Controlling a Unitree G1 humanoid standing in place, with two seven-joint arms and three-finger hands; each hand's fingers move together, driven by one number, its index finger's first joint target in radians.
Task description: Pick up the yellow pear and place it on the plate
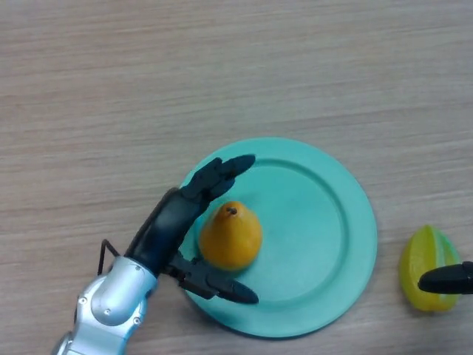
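Now that it sits there, pear (230, 237): on the teal plate (325, 222)
Left hand (177, 222): fingers spread wide around the pear, not squeezing
Left to do: pull away

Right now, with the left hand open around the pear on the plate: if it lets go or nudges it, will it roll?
Probably somewhat. The pear looks rounded and smooth, lying on the flat plate, so a nudge from the left hand could roll it. Its tapered shape would likely curve that roll. It looks rigid, not squashy.
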